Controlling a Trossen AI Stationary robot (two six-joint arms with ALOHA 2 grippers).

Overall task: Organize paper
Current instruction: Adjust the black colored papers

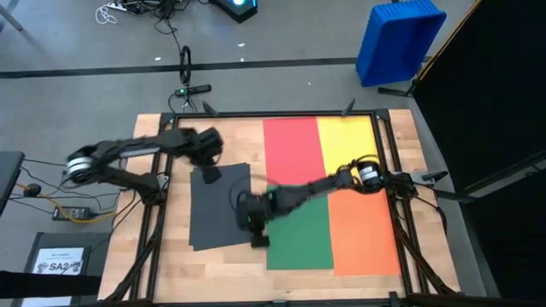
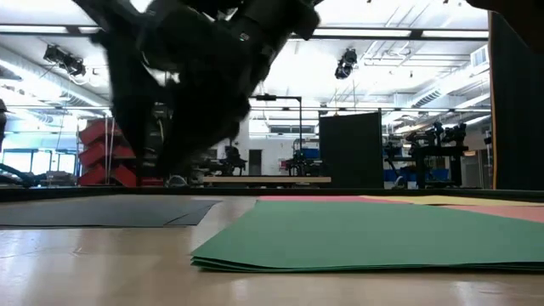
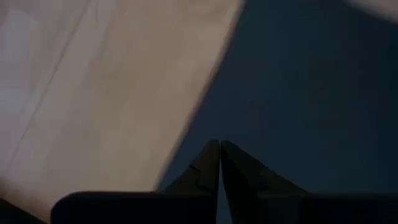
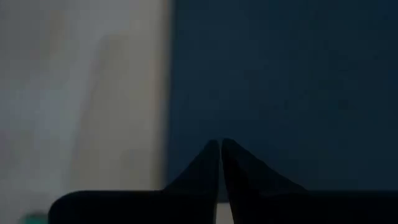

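Black paper (image 1: 217, 209) lying at table's (image 1: 230, 132) 9 o'clock, beside green, red, yellow, orange sheets; L gripper (image 1: 209, 175) and R gripper (image 1: 258, 239) both moving above it, fingers pressed together

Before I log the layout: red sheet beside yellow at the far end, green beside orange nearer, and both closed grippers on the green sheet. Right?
Not quite. The high view shows both closed grippers, left and right, above the dark grey sheet, not the green one. The rest stands.
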